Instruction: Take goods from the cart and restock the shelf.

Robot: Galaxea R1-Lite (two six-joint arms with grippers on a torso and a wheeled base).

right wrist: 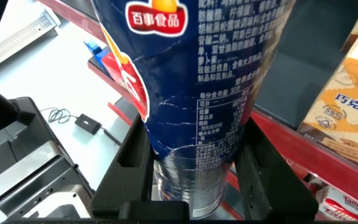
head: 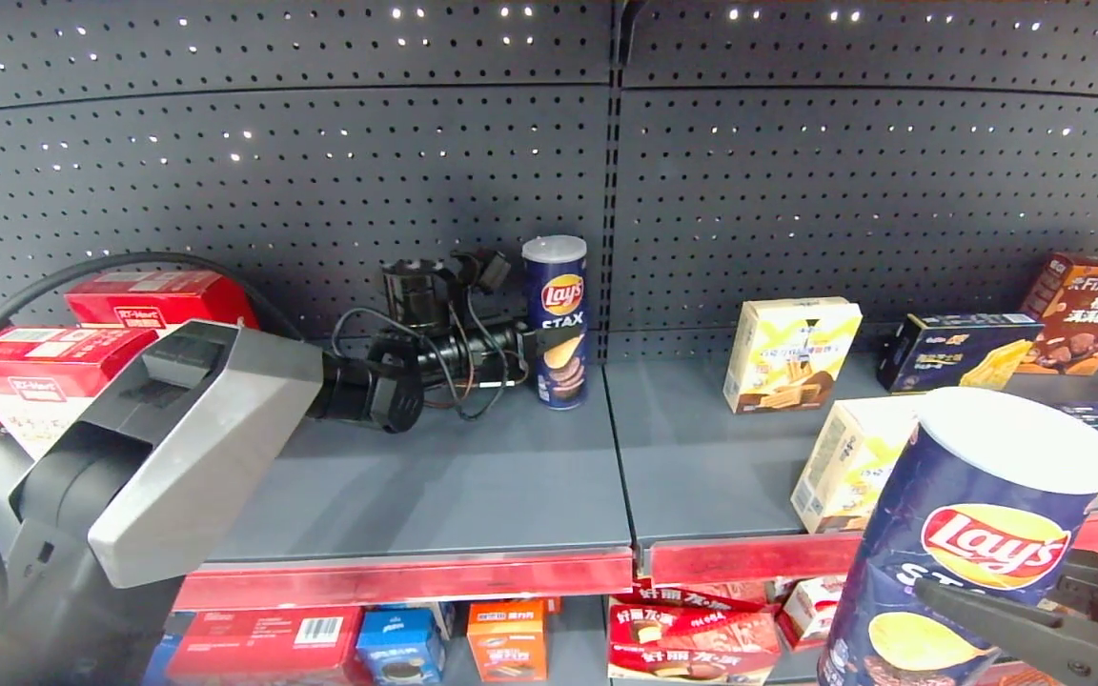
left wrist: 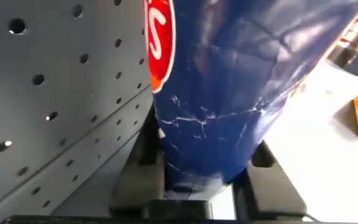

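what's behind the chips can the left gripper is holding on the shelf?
Only the perforated back panel; the chips can, in the left gripper, stands upright on the shelf close to it. Whether it touches the panel is hidden by the can.

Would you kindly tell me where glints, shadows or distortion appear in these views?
Head view: bright pinpoints shine through the pegboard holes, its seams bow with lens distortion, soft shadow on the shelf. Left wrist view: pale creased highlights on the standing can. Right wrist view: silvery glare low on the held can.
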